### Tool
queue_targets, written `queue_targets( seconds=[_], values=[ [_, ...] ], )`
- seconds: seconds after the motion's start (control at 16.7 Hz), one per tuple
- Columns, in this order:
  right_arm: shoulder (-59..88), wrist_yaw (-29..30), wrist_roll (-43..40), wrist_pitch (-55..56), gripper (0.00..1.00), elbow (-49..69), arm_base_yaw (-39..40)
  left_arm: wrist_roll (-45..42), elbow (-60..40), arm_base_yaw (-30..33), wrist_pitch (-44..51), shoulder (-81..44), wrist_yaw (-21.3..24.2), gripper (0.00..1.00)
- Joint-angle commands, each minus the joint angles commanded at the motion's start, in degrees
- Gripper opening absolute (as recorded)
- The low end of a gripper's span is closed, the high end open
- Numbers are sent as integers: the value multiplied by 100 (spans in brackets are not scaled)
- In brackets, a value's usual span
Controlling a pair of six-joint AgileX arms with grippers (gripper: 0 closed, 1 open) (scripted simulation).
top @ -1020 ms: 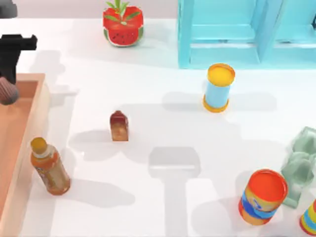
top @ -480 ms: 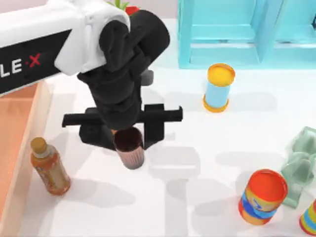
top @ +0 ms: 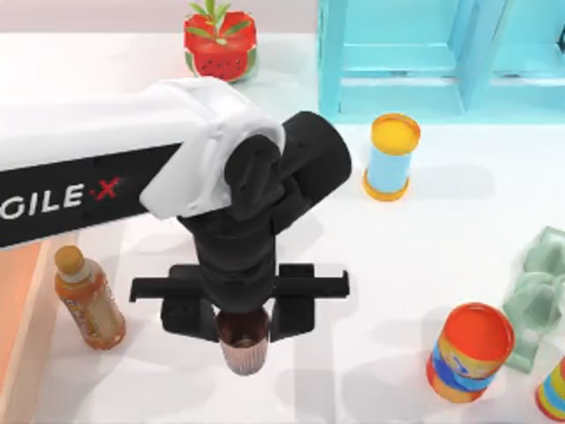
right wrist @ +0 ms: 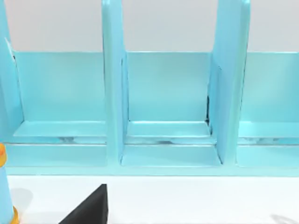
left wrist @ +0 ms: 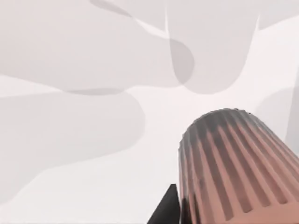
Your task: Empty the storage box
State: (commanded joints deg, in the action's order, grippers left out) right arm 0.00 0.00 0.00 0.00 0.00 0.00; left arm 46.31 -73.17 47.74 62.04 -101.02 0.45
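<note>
Clamped on a ribbed brown cup (top: 244,347), the left gripper (top: 240,320) has carried it further from the storage box (top: 19,327), now well off to its side, so emptying is progressing.

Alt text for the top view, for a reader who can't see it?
The left gripper holds a ribbed brown cup over the white table, right of the storage box. An orange bottle stands beside the box; cans, a watermelon pot and a turquoise shelf sit farther off.
</note>
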Motion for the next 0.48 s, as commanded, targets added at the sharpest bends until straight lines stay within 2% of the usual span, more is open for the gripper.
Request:
queue_targets(
  seconds=[0.24, 0.48],
  values=[
    [0, 0, 0, 0, 100, 0, 0, -16, 78, -20, -90, -65, 7, 0],
    [0, 0, 0, 0, 100, 0, 0, -7, 528, -5, -797, -241, 4, 0]
  ],
)
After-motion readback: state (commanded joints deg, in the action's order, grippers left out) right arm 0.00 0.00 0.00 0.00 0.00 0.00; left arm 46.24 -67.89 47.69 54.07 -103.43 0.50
